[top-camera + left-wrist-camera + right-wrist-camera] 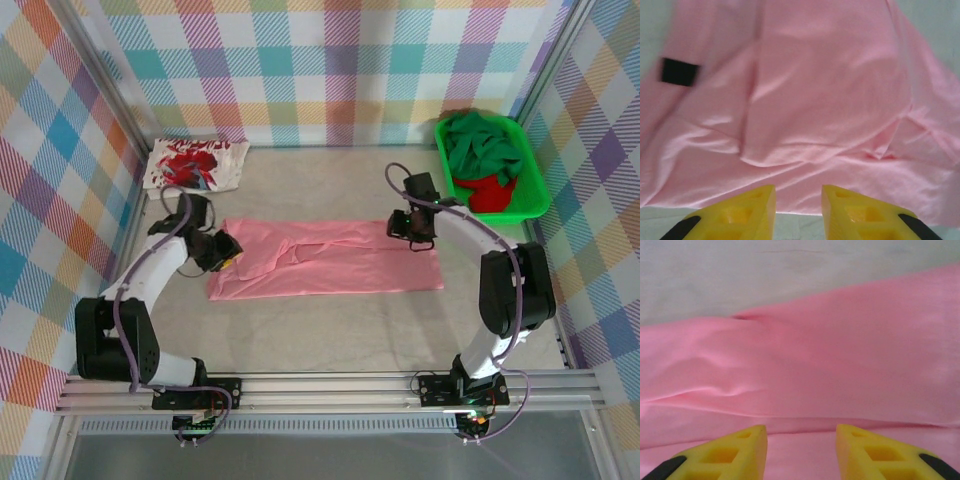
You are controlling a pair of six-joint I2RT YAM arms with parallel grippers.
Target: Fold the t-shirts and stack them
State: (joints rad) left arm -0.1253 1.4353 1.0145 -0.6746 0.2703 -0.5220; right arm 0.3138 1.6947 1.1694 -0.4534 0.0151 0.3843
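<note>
Grey table (330, 330), plaid walls (330, 60); pink shirt (330, 258) mid-table, folded into a long wrinkled band.
Left gripper (798, 212) over its left end, right gripper (801, 452) over its right; fingers of both parted, holding nothing.

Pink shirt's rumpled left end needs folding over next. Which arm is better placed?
Left, probably. The left gripper hangs open right at that end of the pink shirt; the right gripper is open over the far end.

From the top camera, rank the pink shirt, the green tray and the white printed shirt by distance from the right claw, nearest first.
1. Pink shirt, lying under the right claw.
2. Green tray, back right corner.
3. White printed shirt, back left corner.
</note>
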